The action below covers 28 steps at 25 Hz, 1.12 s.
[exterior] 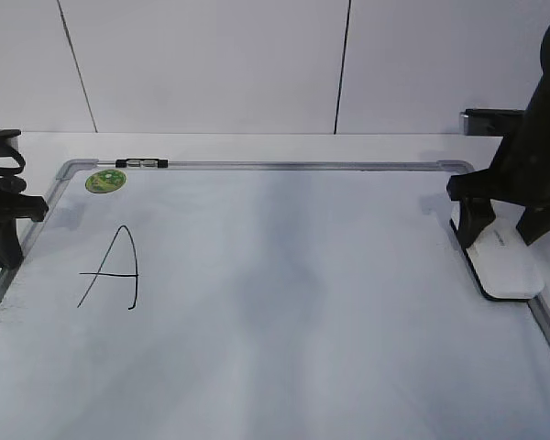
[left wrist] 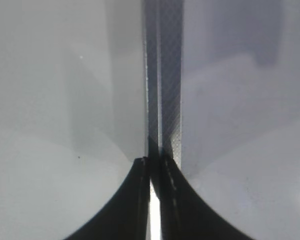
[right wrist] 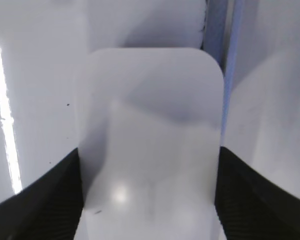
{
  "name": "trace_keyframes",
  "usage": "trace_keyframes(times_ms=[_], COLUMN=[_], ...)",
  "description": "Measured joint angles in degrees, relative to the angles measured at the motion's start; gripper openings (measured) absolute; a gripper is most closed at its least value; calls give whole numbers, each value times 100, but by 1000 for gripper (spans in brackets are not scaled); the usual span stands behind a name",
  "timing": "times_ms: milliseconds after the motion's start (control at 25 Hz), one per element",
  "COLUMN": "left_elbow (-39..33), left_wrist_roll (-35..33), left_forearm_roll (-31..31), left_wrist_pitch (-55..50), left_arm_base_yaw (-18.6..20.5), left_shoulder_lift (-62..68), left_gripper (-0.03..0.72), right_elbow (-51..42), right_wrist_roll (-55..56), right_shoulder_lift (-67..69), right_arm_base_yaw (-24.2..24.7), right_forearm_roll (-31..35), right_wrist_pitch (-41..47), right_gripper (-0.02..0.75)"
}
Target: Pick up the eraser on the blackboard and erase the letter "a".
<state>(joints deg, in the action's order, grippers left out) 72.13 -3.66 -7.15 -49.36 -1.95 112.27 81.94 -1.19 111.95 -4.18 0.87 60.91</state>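
Straddled eraser (right wrist: 151, 145) between right gripper (exterior: 506, 240) fingers, contact unclear; left gripper (left wrist: 151, 200) pressed closed. Uppercase "A" visible on blackboard (exterior: 275, 166); pale wall (exterior: 211, 64) behind.

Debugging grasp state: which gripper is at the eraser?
The right gripper: its fingers straddle the white eraser at the blackboard's right edge. The left gripper sits shut over the left frame.

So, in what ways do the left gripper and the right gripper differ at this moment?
The left gripper has its fingers pressed together and holds nothing, while the right gripper has its fingers apart on either side of the eraser. The left gripper sits over the left frame of the blackboard, the right gripper near its right edge. Both are black.
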Motion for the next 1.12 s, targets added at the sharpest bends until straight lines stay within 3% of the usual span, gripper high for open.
trace_keyframes(times_ms=[320, 520, 800, 880, 1120], left_elbow=[0, 0, 0, 0, 111], left_wrist_roll=[0, 0, 0, -31, -93], left_forearm_roll=[0, 0, 0, 0, 31], left_wrist_pitch=[0, 0, 0, 0, -43], left_arm_base_yaw=[0, 0, 0, 0, 0], left_shoulder_lift=[0, 0, 0, 0, 27], left_gripper=[14, 14, 21, 46, 213], right_elbow=[65, 671, 1423, 1436, 1436], right_wrist_roll=[0, 0, 16, 16, 37], right_shoulder_lift=[0, 0, -11, -30, -314], right_arm_base_yaw=[0, 0, 0, 0, 0], right_forearm_roll=[18, 18, 179, 259, 309], right_wrist_pitch=[198, 777, 877, 903, 926], right_gripper=[594, 594, 594, 593, 592])
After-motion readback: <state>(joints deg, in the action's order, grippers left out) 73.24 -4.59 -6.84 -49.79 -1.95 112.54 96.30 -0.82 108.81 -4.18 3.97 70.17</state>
